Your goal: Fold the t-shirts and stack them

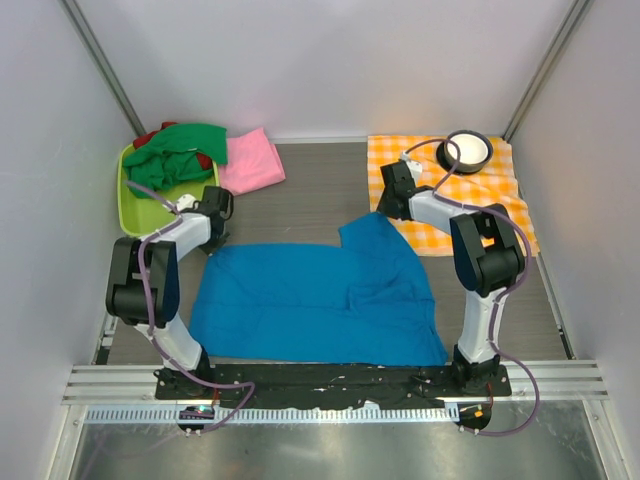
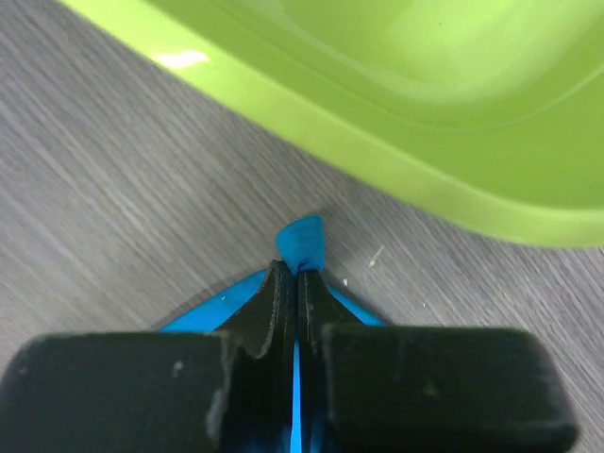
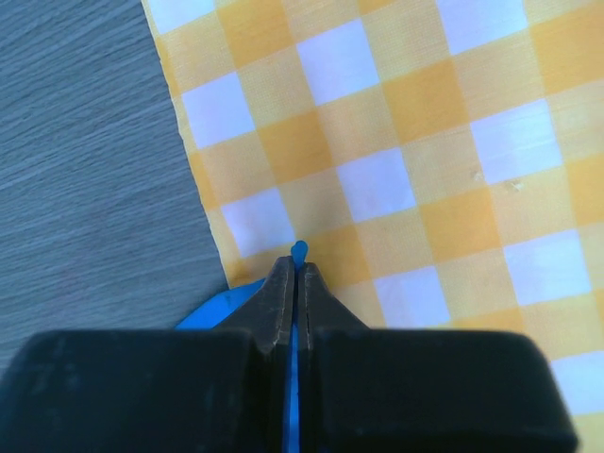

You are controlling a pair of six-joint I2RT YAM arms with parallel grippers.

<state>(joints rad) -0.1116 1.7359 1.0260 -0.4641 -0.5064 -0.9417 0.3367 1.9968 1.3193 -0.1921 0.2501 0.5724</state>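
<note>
A bright blue t-shirt [image 1: 310, 300] lies spread across the middle of the table. My left gripper [image 1: 214, 243] is shut on its far left corner, and blue cloth [image 2: 302, 242] pokes out past the tips, close to the lime bin. My right gripper [image 1: 388, 207] is shut on the shirt's far right corner, a blue nub [image 3: 299, 251] showing between the tips over the checked cloth. A green t-shirt [image 1: 180, 150] is heaped in the bin with a red t-shirt [image 1: 146, 137] under it. A pink t-shirt [image 1: 250, 162] lies folded beside the bin.
The lime green bin [image 1: 140, 205] stands at the back left, its rim [image 2: 396, 142] just beyond my left fingers. An orange-and-white checked cloth [image 1: 500, 215] covers the back right, with a round black-rimmed white dish [image 1: 466, 150] on it. White walls enclose the table.
</note>
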